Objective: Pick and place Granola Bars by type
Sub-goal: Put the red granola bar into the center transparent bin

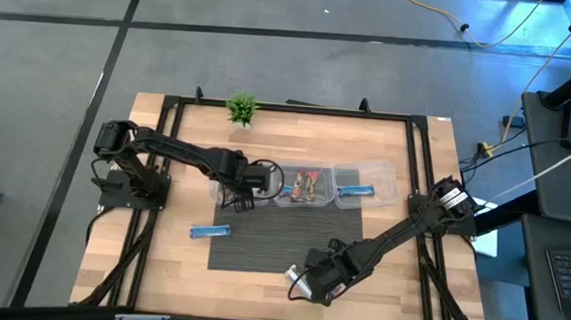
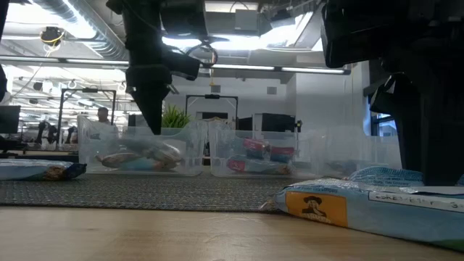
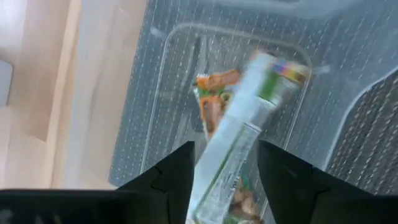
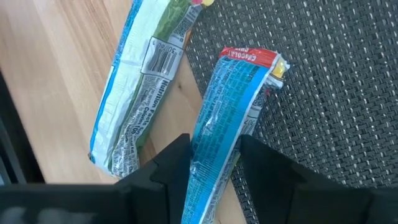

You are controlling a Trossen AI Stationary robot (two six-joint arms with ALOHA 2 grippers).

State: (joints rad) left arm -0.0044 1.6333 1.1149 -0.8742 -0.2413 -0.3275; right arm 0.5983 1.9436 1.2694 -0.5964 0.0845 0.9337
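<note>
Left hand (image 1: pixel 236 189) of mine hangs over the leftmost bin (image 1: pixel 226 191), its two fingers (image 3: pixel 168 177) part open above a silvery-white bar (image 3: pixel 239 140) that is dropping into that bin. More wrapped bars (image 2: pixel 138 156) lie on the bin's floor under it.

Right hand (image 1: pixel 303 283) sits low at the front edge of the mat (image 1: pixel 286 237), part open around a blue bar (image 4: pixel 227 118) that lies half on the mat and half on the tabletop (image 1: pixel 166 247). Just beside that bar, on bare wood off the mat, lies another blue-edged bar (image 4: pixel 140 87); the two run nearly parallel.

Relative to the mat, the three clear bins stand in a row along its back edge. The middle bin (image 1: pixel 306 185) holds red and brown bars; the right bin (image 1: pixel 366 183) holds one blue bar (image 1: pixel 355 191). One more blue bar (image 1: pixel 210 232) rests across the mat's left edge.
</note>
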